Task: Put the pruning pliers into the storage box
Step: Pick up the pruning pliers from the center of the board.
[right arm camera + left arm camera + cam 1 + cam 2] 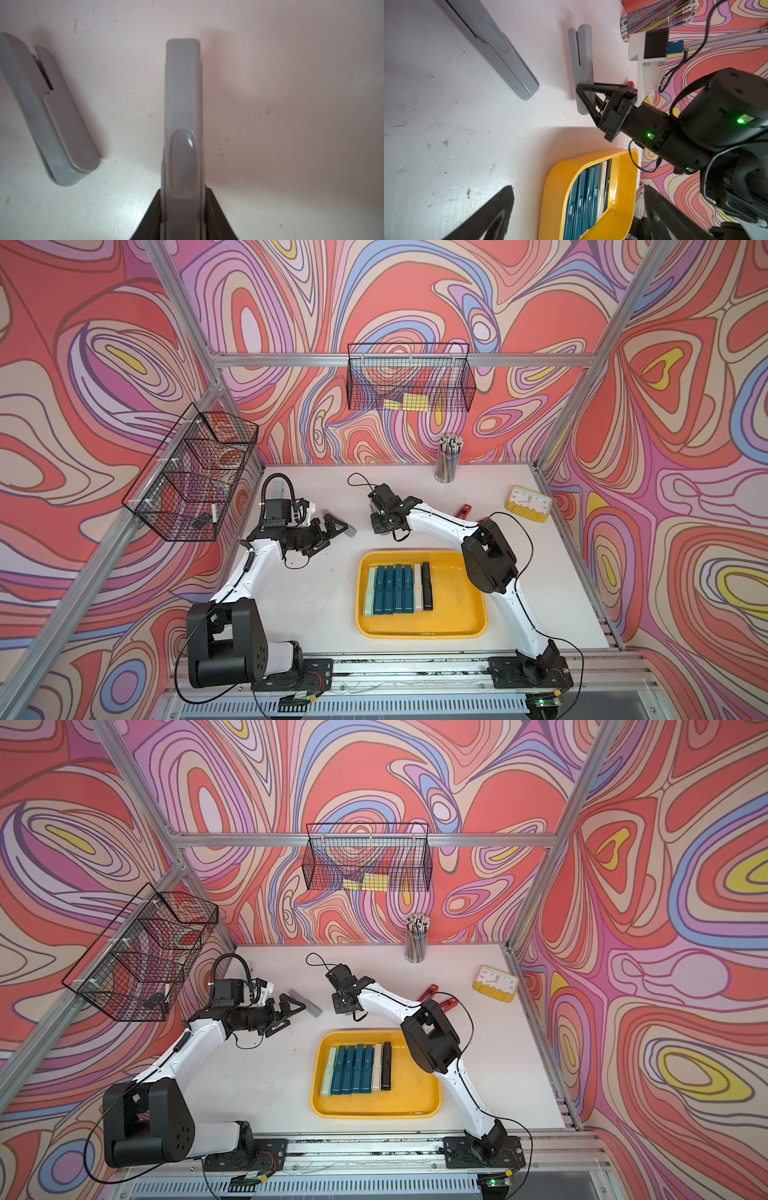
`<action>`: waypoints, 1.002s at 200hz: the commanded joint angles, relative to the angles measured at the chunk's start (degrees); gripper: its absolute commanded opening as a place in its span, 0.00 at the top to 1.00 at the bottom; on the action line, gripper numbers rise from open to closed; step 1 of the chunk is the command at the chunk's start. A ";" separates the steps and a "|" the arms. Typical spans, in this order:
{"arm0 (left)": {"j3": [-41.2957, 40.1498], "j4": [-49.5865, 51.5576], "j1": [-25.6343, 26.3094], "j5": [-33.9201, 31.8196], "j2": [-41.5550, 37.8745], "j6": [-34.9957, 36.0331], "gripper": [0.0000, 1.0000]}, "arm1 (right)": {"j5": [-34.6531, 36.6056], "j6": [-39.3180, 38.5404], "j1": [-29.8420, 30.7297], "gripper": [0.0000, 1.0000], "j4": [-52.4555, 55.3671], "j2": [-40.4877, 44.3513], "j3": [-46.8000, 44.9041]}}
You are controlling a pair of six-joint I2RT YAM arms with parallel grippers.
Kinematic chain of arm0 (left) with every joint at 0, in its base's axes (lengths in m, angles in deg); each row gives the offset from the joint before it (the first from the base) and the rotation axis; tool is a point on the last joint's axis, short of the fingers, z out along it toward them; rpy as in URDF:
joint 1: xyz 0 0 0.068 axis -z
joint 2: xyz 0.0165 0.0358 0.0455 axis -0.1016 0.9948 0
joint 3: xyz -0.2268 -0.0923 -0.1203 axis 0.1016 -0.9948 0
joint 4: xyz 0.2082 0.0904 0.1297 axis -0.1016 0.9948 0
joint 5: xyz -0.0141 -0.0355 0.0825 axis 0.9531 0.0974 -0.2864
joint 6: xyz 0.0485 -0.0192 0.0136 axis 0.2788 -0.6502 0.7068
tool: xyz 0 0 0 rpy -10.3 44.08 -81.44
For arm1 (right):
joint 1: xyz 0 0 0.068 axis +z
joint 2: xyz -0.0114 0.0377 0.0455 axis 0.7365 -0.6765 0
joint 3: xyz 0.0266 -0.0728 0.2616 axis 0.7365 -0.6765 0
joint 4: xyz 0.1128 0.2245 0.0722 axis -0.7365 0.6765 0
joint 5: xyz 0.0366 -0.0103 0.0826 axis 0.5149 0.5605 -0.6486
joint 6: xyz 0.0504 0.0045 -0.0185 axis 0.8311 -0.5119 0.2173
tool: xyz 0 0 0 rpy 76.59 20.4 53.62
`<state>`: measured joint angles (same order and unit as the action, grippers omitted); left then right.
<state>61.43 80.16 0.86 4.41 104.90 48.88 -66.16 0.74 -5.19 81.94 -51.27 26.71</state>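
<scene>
The yellow storage box (457,626) (415,1106) (556,187) lies at the front middle of the table. It holds a row of several pruning pliers: pale green (370,593), teal (395,589), beige (417,587) and black (427,587). My right gripper (379,516) (340,996) (182,207) points down behind the box, shut on a grey pruning pliers (182,104) (580,62) that is just off the table. A second grey pliers (348,528) (305,1002) (49,116) (500,52) lies to its left. My left gripper (332,537) (286,1016) (576,187) is open beside it, holding nothing.
Two red pliers (464,510) (449,1003) lie behind the right arm. A yellow clock (530,504) stands at the right edge and a pencil cup (448,460) at the back. Black wire baskets hang on the back wall (409,381) and the left wall (191,477).
</scene>
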 commanded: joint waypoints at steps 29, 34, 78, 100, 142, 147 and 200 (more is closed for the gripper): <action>-0.09 -1.47 1.75 2.55 -2.93 -1.15 0.01 | 1.93 -0.89 -0.53 0.84 -1.14 6.66 -2.24; -0.09 -1.70 2.04 2.52 -3.15 -1.40 0.01 | 1.96 -0.89 -0.57 0.84 -1.14 7.17 -2.60; 0.46 -2.46 5.07 0.98 -4.66 -2.97 0.01 | 2.61 -0.89 -0.59 0.84 -0.28 11.69 -5.49; 0.44 -2.67 6.78 -0.17 -5.65 -3.71 0.01 | 2.84 -0.61 -0.59 0.84 -0.35 14.54 -7.94; -0.68 -4.04 8.78 -0.99 -7.35 -5.09 0.01 | 2.73 0.93 -0.60 0.84 -1.90 19.73 -14.13; -0.84 -4.12 8.92 -0.99 -7.47 -5.21 0.01 | 2.65 1.09 -0.58 0.84 -1.95 20.18 -14.74; -2.70 -6.60 11.21 -0.56 -8.43 -6.77 0.01 | 3.84 3.01 -0.59 0.85 -2.23 25.91 -20.47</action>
<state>60.03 75.96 10.72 3.93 97.73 43.44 -63.91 2.18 -5.48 81.13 -29.50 8.18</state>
